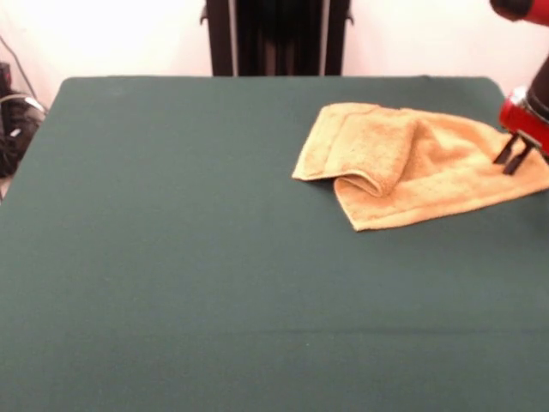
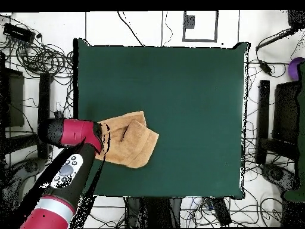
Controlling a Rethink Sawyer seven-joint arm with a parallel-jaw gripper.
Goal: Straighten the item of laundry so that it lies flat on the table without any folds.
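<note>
The orange-tan towel (image 1: 420, 163) lies on the green bench (image 1: 171, 257), close to one side edge and reaching nearly to the bench's middle; one end is doubled back over the rest in a thick fold, so it is not flat; the gripper (image 1: 513, 154) stands over the towel's outer end, its dark fingers (image 1: 504, 151) slightly parted, tips at the cloth; whether they pinch it I cannot tell.

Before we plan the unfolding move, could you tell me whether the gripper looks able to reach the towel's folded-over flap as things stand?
Probably yes. The gripper hangs at one end of the towel, and the flap lies uncovered at the other end with nothing between them.
</note>
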